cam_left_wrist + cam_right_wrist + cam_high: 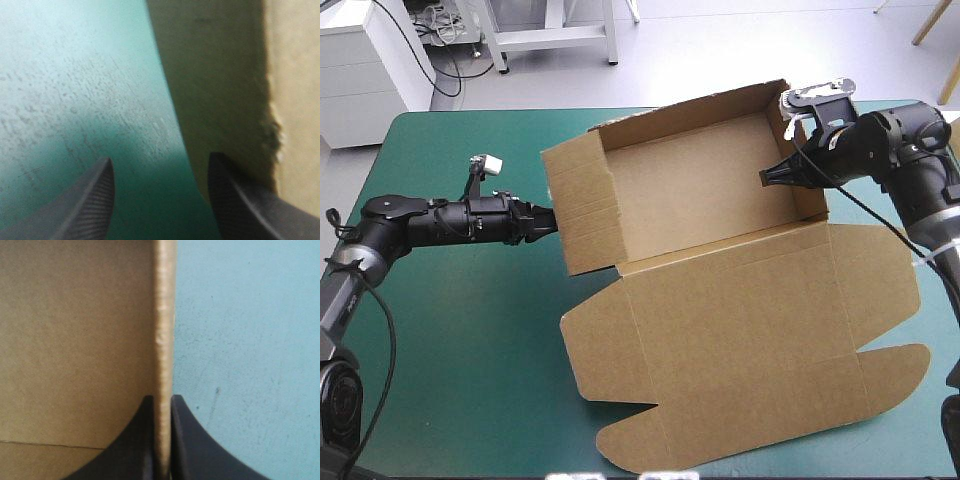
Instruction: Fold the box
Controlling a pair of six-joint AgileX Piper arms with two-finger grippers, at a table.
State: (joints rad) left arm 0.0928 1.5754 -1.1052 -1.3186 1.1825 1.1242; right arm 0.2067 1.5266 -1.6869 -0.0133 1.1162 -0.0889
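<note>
Black right fingers [127,450] pinch the brown box's [720,200] corrugated wall; left fingers [90,205] gape.

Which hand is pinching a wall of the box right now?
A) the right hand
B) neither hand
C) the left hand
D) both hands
A: the right hand is shut on the edge of one wall of the box, while the left hand stands open by the opposite wall.
</note>
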